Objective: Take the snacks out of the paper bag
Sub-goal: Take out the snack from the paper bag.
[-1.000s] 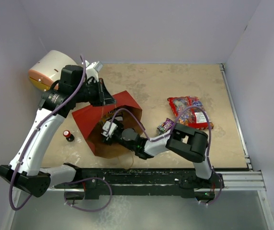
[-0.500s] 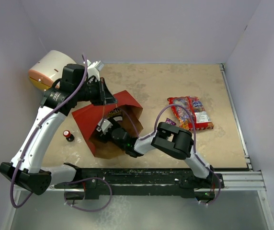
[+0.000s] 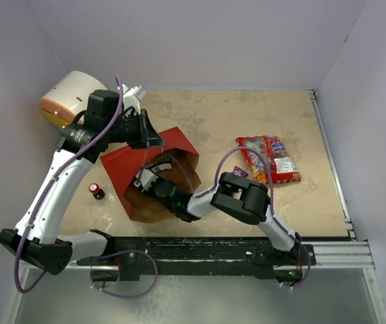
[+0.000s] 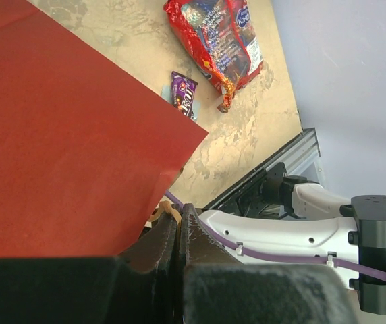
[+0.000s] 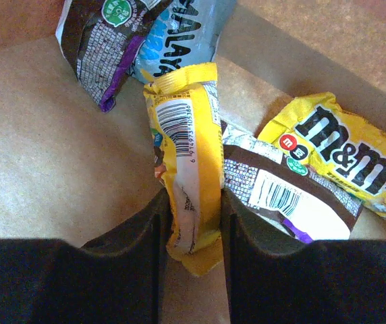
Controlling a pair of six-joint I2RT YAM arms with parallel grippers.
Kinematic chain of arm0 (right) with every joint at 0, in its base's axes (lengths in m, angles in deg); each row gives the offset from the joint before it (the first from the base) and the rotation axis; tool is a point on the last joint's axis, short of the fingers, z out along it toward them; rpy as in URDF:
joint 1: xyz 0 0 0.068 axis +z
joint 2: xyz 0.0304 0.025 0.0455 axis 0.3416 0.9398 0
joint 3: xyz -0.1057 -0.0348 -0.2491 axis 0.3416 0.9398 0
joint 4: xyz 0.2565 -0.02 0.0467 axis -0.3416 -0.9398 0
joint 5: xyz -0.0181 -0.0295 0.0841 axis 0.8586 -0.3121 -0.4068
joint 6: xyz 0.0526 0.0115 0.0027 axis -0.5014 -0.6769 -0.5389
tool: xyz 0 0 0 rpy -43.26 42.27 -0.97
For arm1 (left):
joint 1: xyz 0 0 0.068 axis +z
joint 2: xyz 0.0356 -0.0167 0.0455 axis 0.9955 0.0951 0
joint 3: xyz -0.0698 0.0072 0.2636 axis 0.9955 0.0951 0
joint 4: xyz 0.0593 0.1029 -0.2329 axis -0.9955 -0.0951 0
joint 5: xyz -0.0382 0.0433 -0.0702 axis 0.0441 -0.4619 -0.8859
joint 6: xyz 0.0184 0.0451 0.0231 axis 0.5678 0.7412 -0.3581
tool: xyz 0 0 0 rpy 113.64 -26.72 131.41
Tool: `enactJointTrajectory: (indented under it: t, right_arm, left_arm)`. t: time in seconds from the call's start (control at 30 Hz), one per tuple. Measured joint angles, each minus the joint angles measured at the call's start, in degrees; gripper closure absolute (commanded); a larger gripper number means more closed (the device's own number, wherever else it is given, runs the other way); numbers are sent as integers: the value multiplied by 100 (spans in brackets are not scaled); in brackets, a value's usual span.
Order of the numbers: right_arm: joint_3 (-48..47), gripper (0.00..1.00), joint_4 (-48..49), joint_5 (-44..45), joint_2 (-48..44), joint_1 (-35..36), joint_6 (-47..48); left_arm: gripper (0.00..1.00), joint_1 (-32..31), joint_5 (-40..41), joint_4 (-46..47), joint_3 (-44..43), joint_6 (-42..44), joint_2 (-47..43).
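The tan table (image 3: pixel 233 115) carries the paper bag (image 3: pixel 122 169), which lies on its side at the left with its brown-lined mouth turned toward the arms. A white drum (image 3: pixel 71 98) stands behind it at the far left corner. Well to the right, out on the table, lies the large red-and-clear bag (image 3: pixel 268 156), with a small purple packet (image 4: pixel 184 93) just beside its near end.

The left gripper (image 4: pixel 178 216) is pinched tight on the paper bag's upper cord handle and holds that side up. The right gripper (image 5: pixel 191 223) reaches inside the bag, its two fingers pressed against either side of a yellow packet (image 5: pixel 189 162) standing on edge with the barcode facing up.

Around it on the bag's inner wall lie an M&M's packet (image 5: pixel 345 152) at the right, a dark wrapper (image 5: pixel 281 196) touching the gripped one, another dark wrapper (image 5: pixel 95 40) and a silvery-blue wrapper (image 5: pixel 179 40) at the back.

A small red-capped bottle (image 3: pixel 96 191) stands just left of the bag.
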Motion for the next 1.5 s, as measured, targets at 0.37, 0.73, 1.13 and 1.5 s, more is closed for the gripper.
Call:
enactJointTrajectory:
  t: [0.37, 0.73, 1.13, 1.5]
  right_arm:
    - [308, 79, -50, -68, -396, 0, 177]
    - [1469, 92, -341, -758, -1965, 2, 107]
    - [2455, 94, -1744, -2111, -4118, 76, 378]
    - [2479, 94, -4284, -2505, -7086, 120, 828]
  left_arm:
    - [100, 0, 2, -4, -17, 2, 0]
    - [100, 0, 109, 50, -15, 2, 0]
    - [100, 2, 223, 74, -9, 4, 4]
    - [100, 2, 280, 216, 116, 4, 7]
